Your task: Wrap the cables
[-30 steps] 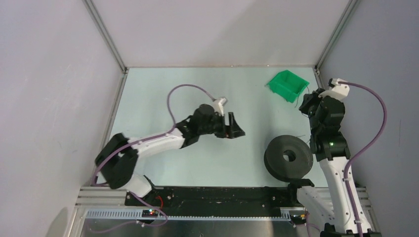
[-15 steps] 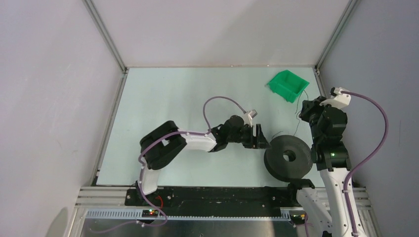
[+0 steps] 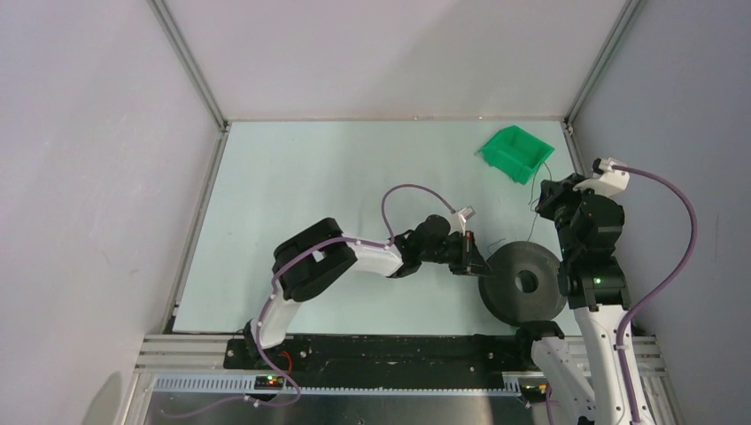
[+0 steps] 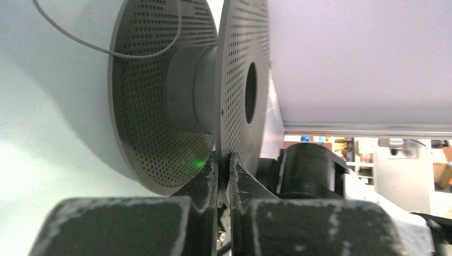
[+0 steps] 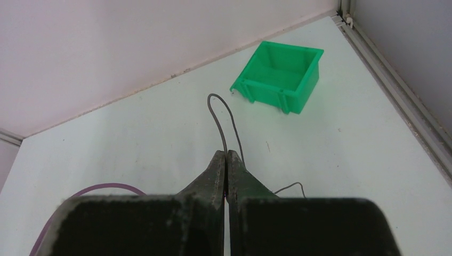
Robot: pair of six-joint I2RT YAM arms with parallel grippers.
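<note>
The dark grey spool [image 3: 503, 292] lies flat at the table's right front. My left gripper [image 3: 481, 263] reaches it from the left and is shut on the rim of one perforated disc [image 4: 237, 80]; in the left wrist view the left gripper [image 4: 224, 158] pinches that disc's edge. The thin dark cable [image 5: 215, 109] loops up from my right gripper [image 5: 227, 154], which is shut on it. In the top view the right gripper [image 3: 542, 197] hangs just behind the spool, the cable [image 3: 534, 217] trailing down toward it. A strand of the cable [image 4: 106, 50] curves to the spool's rim.
A green bin [image 3: 514, 152] stands at the back right, beyond the right gripper; it also shows as the green bin [image 5: 280, 74] in the right wrist view. Metal frame rails [image 3: 576, 106] and grey walls close in the right side.
The left arm swung right across the table to the spool and its jaws closed on the disc rim. The spool shifted slightly right. The right arm barely moved, still shut.
</note>
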